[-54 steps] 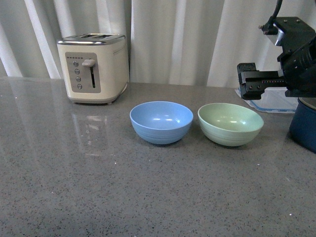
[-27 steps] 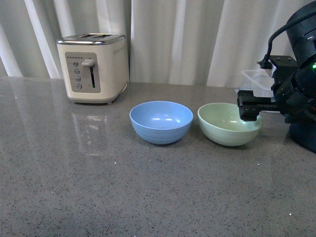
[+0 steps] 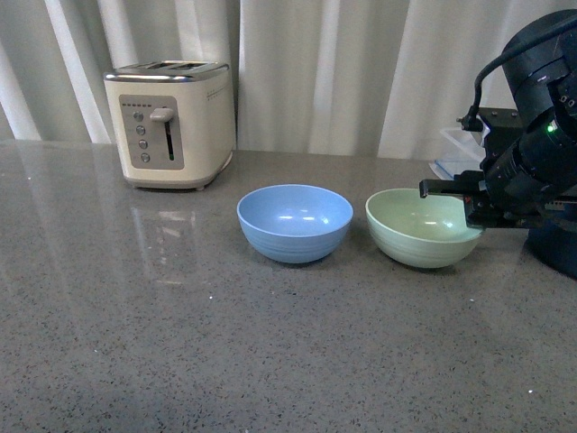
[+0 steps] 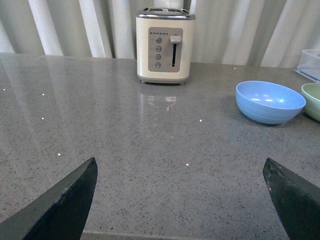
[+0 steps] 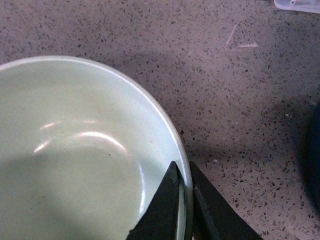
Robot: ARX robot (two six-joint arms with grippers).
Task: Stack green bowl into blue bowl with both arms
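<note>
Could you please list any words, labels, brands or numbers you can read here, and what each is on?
No text can be read.
The toaster: a row of tiny marks above its buttons, too small to read.
The green bowl and the blue bowl: no print visible.

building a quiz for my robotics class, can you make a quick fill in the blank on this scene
1. The right gripper is shut on the ____ of the green bowl.
2. The left gripper is ____, fingers wide apart over the countertop.
3. Behind and left of the blue bowl stands a cream ____.
Missing words: rim; open; toaster.
</note>
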